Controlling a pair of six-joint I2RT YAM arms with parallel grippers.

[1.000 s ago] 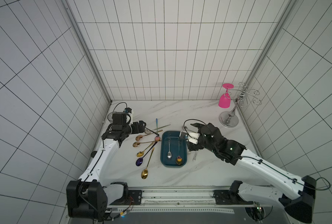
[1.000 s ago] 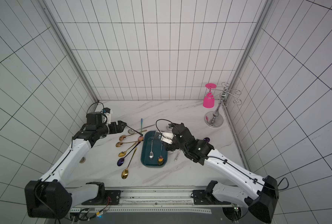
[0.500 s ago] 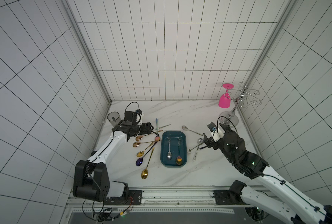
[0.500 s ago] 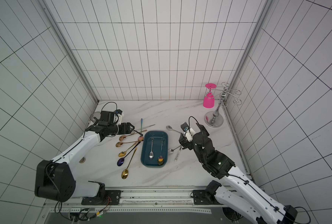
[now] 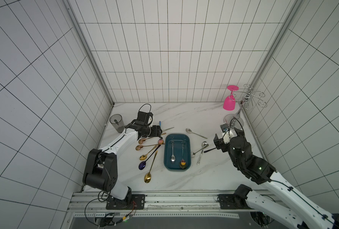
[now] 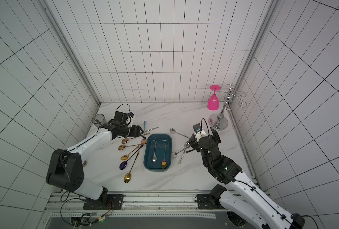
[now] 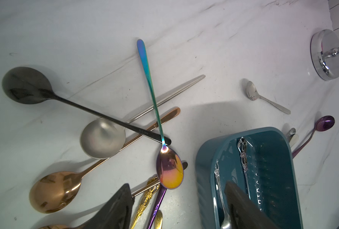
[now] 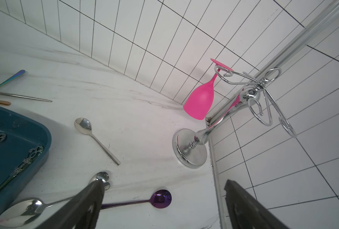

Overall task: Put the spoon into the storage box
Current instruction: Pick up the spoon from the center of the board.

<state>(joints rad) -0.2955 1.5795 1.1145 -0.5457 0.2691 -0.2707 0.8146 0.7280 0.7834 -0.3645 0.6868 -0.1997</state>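
The storage box (image 5: 177,147) (image 6: 158,147) is a teal tub at mid-table holding two spoons (image 5: 172,153) (image 5: 182,163). A rainbow spoon (image 7: 169,172) (image 5: 160,141) lies just left of the box, across a pile of spoons. My left gripper (image 7: 178,200) (image 5: 161,132) hangs open over its bowl, with one finger (image 7: 241,206) above the box (image 7: 271,164) and nothing between the jaws. My right gripper (image 8: 164,206) (image 5: 228,136) stands wide open right of the box, above a purple spoon (image 8: 161,198), holding nothing.
Several gold, copper and purple spoons (image 5: 147,156) fan out left of the box. Silver spoons (image 5: 196,133) (image 5: 200,148) lie to its right. A grey cup (image 5: 117,123) stands by the left wall. A pink glass (image 5: 229,101) hangs on a chrome rack (image 5: 235,119) at the back right.
My right arm has pulled back from over the box to the table's right side. My left arm has reached right, toward the spoon pile, and its jaws have narrowed a little.
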